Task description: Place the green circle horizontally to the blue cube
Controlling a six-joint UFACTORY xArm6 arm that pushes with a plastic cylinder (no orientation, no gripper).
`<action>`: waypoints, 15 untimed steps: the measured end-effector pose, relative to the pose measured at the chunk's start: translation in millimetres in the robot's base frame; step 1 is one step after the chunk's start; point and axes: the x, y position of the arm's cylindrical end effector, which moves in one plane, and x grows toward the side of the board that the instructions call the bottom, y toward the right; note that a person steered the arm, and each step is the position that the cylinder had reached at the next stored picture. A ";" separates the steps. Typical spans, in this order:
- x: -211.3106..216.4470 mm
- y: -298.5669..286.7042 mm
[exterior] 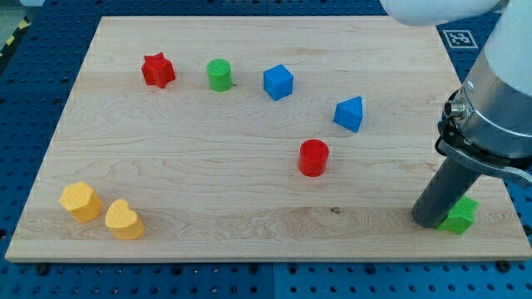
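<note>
The green circle (pixel 219 75), a short green cylinder, stands near the view's top, left of centre. The blue cube (pixel 278 82) stands just to its right, at nearly the same height in the view, with a small gap between them. My tip (pixel 429 221) is at the lower right of the board, far from both, touching or nearly touching a green star-like block (pixel 460 216) on its right side.
A red star (pixel 158 71) sits left of the green circle. A blue wedge-like block (pixel 350 114) and a red cylinder (pixel 314 158) sit mid-board. Two yellow blocks (pixel 81 201) (pixel 124 220) sit at the lower left. The wooden board's right edge (pixel 490 133) is near the arm.
</note>
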 end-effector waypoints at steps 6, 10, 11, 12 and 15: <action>-189.8 -242.7; -216.2 -283.7; -235.4 -285.2; -246.9 -285.2; -280.3 -276.0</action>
